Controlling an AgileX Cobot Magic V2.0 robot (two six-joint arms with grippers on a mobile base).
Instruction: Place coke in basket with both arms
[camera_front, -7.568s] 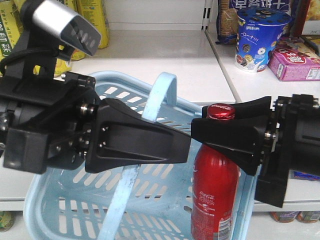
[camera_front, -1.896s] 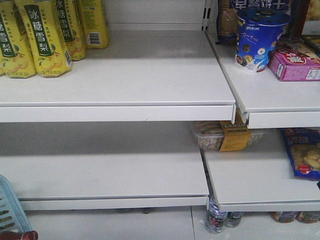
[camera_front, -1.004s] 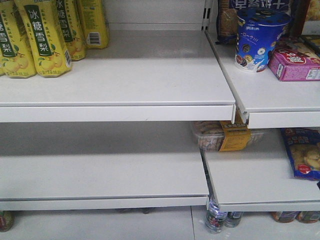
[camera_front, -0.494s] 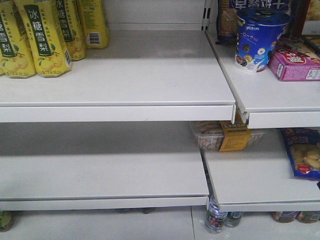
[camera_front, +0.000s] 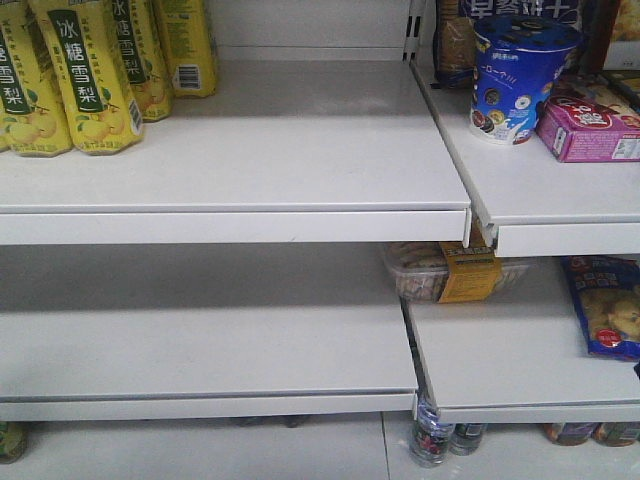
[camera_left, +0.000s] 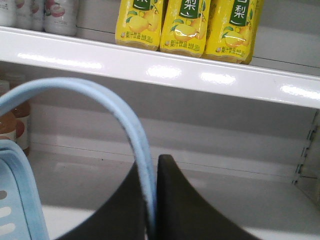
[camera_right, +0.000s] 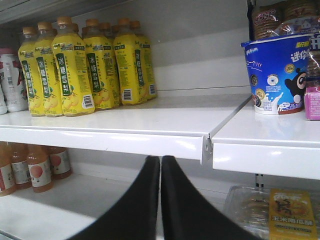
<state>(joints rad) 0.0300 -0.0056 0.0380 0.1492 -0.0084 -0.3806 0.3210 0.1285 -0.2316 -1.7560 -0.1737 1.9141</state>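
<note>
The coke is seen in no view, so its placement cannot be confirmed. The basket is gripped by its handle in the left end effector. The right end effector is clenched, empty, before the shelf.

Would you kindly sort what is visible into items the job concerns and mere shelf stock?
Job: light blue plastic basket, its arched handle clamped in the left gripper; right gripper, shut.
Shelf stock: yellow pear-drink bottles; blue snack tub; pink box.

Basket handle between left hand jaws.
</note>
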